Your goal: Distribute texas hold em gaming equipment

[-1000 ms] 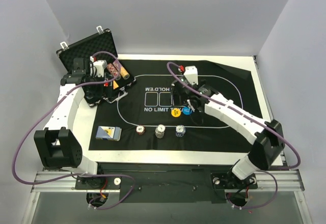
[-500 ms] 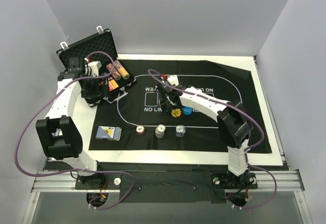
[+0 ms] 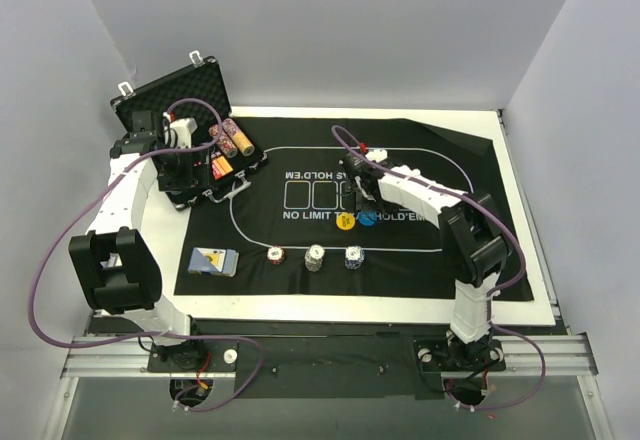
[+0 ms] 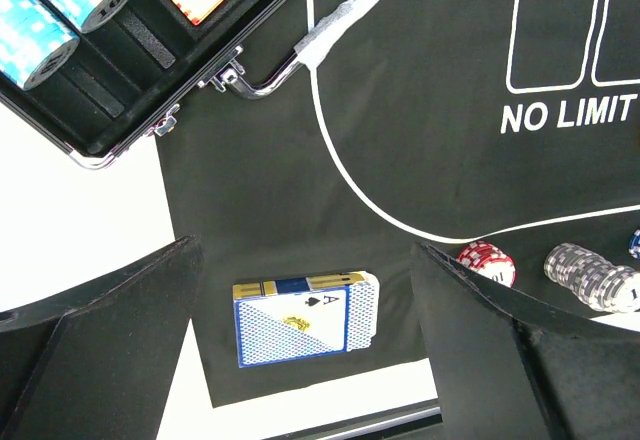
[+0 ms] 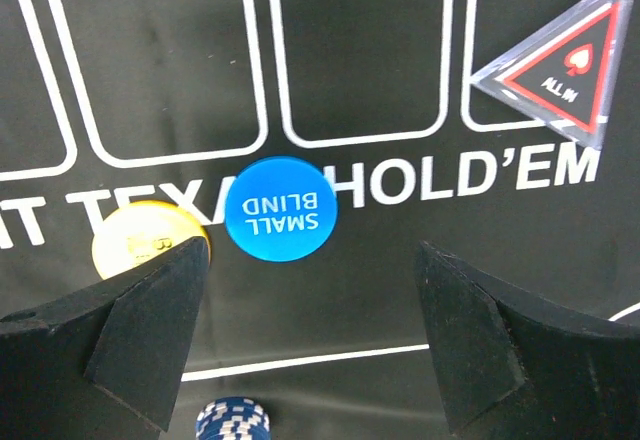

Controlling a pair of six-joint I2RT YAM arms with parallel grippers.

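A blue-backed card deck (image 3: 214, 261) lies at the mat's front left and shows between my left fingers in the left wrist view (image 4: 305, 315). Red (image 3: 276, 254), white (image 3: 316, 257) and blue (image 3: 352, 257) chip stacks stand in a row on the mat. A yellow button (image 3: 345, 222) and a blue "SMALL BLIND" button (image 5: 280, 208) lie beside each other. My left gripper (image 3: 178, 168) hovers open and empty by the case. My right gripper (image 5: 312, 250) hovers open and empty above the blue button.
The open black case (image 3: 185, 100) at the back left holds more chip rolls (image 3: 232, 137) and an orange item. A clear triangular "ALL IN" piece (image 5: 565, 65) lies on the mat (image 3: 450, 160) to the right of the buttons. Grey walls enclose the table.
My right arm has folded in at the elbow; its gripper swung left, then back right over the buttons. My left gripper has shifted slightly left by the case.
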